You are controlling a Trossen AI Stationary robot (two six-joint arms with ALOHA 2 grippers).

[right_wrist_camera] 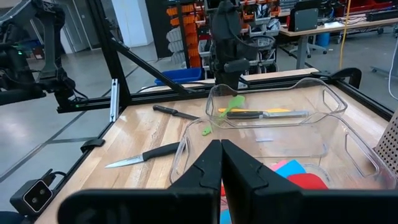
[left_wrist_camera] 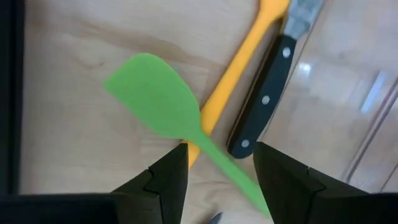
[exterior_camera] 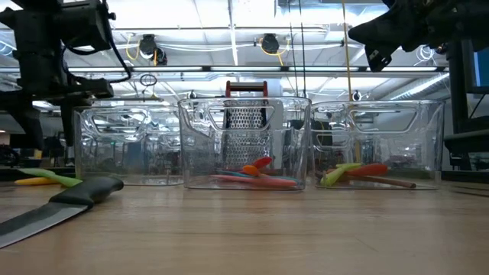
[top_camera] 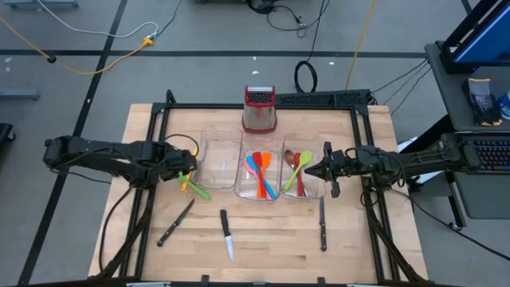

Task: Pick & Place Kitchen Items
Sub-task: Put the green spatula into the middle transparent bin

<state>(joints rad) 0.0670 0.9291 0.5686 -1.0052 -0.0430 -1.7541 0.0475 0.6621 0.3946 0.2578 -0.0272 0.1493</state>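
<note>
Three bins (top_camera: pixel 259 149) stand side by side before the grater (top_camera: pixel 259 108).

A green spatula (left_wrist_camera: pixel 158 106) lies flat on the table (top_camera: pixel 271 239), its handle running between the left claw (left_wrist_camera: pixel 217 168)'s spread fingers. A yellow spoon (left_wrist_camera: pixel 233 74) crosses under it, and a black-handled knife (left_wrist_camera: pixel 264 99) lies just beside that, both just beyond the claw. Three more knives rest well apart from either claw: one (top_camera: pixel 175 222) slanted, one (top_camera: pixel 226 233) nearly straight, one (top_camera: pixel 322 224) near the right claw (top_camera: pixel 309 169). Below that claw lie green, red and brown spoons (top_camera: pixel 299 170); beside them, orange, blue and red utensils (top_camera: pixel 260 173).
</note>
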